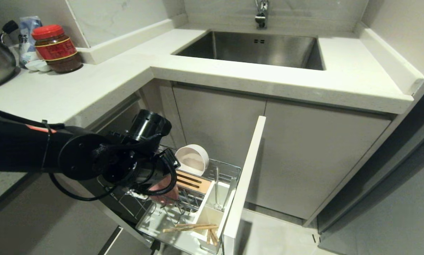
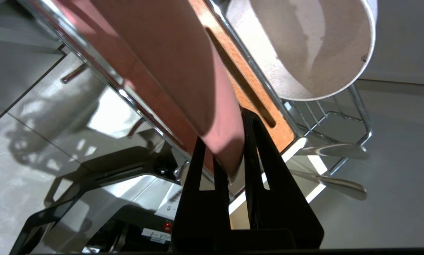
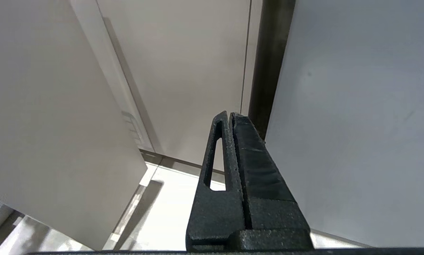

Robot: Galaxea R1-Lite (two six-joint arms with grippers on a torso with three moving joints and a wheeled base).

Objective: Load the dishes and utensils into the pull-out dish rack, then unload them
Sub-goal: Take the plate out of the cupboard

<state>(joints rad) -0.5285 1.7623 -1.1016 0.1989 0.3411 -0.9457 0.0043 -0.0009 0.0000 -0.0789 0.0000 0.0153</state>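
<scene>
Black left gripper (image 2: 229, 141) pinches the rim of a pink plate (image 2: 169, 71) standing in the pull-out dish rack (image 1: 226, 168) beside a cream bowl (image 1: 192, 159) (right gripper (image 3: 230, 117) pressed together, parked by the cabinets)

Pale countertop (image 1: 91, 85), steel sink (image 1: 254, 49), grey cabinets (image 1: 318, 159)
</scene>
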